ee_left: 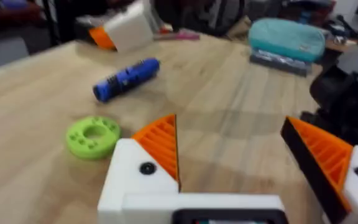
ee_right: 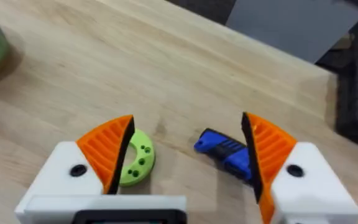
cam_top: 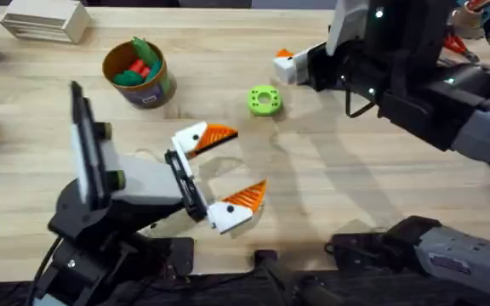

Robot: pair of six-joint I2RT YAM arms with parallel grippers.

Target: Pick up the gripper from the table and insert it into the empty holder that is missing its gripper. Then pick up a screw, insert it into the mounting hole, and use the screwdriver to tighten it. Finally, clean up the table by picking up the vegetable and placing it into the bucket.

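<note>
The white-and-orange left gripper (cam_top: 230, 166) rests open, holding nothing. The right gripper (ee_right: 188, 158) hangs open over the blue-handled screwdriver (ee_right: 225, 151), beside the bright green plastic ring (ee_right: 137, 158). Tightening seems next: close on the handle. Farthest, the yellow round bucket (cam_top: 153, 85).

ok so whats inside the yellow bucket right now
In the overhead view the bucket holds a dark green leafy toy vegetable beside something red-orange, piled to about the rim. Whatever lies beneath them is covered, so the bucket's bottom cannot be seen.
</note>
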